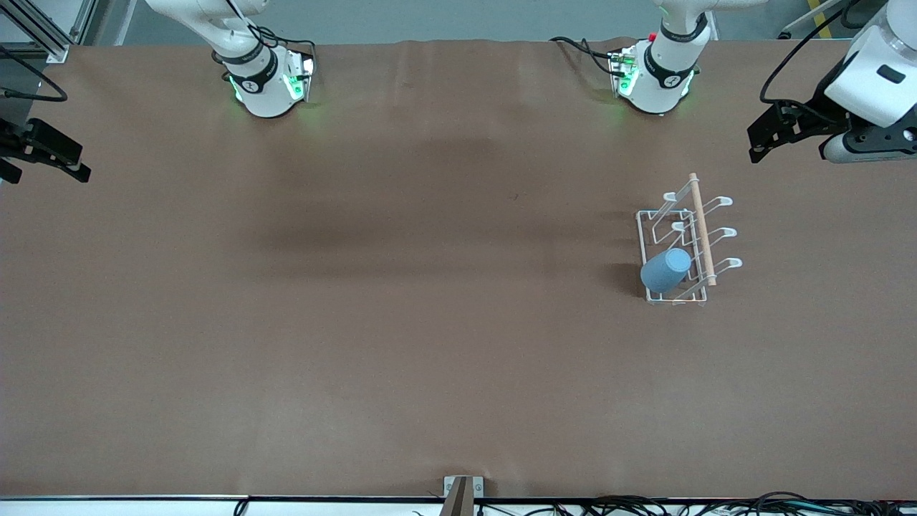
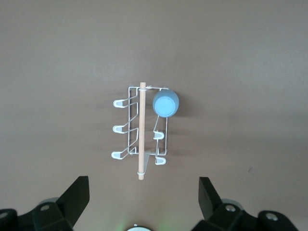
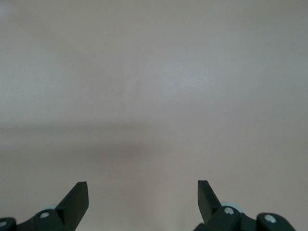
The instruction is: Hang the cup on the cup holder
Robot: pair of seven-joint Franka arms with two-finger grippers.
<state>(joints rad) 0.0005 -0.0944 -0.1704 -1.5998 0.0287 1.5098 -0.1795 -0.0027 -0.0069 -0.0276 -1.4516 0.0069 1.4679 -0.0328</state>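
The light blue cup (image 1: 666, 269) (image 2: 166, 103) sits tilted, mouth down, over one prong of the white wire cup holder (image 1: 702, 236) (image 2: 141, 130). That prong is the one nearest the front camera on the holder's side toward the right arm. The holder stands on the table toward the left arm's end, a wooden rod along its top. My left gripper (image 1: 763, 136) (image 2: 143, 192) hangs open and empty in the air, apart from the holder and looking down on it. My right gripper (image 1: 46, 168) (image 3: 143, 192) waits open and empty over the table's edge at the right arm's end.
Brown covering spans the whole table (image 1: 401, 301). The two arm bases (image 1: 269, 86) (image 1: 655, 79) stand along the edge farthest from the front camera. A small metal bracket (image 1: 463, 491) and cables sit at the nearest edge.
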